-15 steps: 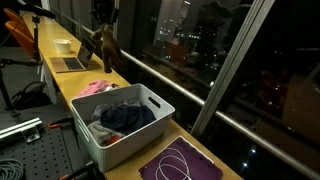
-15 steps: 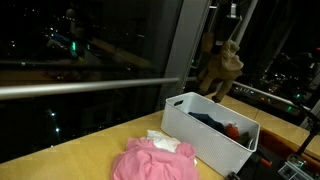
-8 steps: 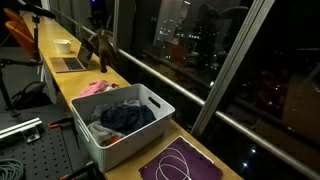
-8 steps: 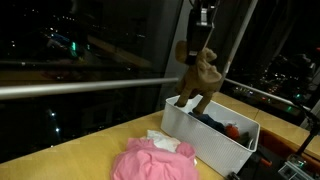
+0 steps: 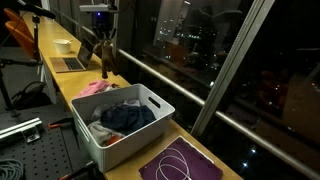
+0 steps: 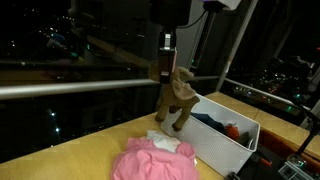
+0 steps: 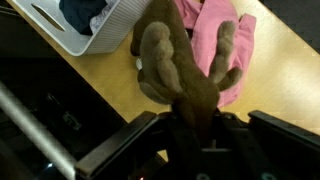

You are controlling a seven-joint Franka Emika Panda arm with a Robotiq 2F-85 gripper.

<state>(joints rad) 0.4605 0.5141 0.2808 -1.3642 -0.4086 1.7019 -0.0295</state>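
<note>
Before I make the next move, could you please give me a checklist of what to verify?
1. Grip: the gripper is opening around the brown plush toy, which hangs below it: not closed.
2. Toy off the table: it hangs in the air: ok.
3. Toy clear of the white bin: the wrist view shows it outside the bin: ok.
4. Ground below: the pink cloth lies partly under the toy, nothing hard: ok.
5. Firmness of the grip: cannot tell.
</note>
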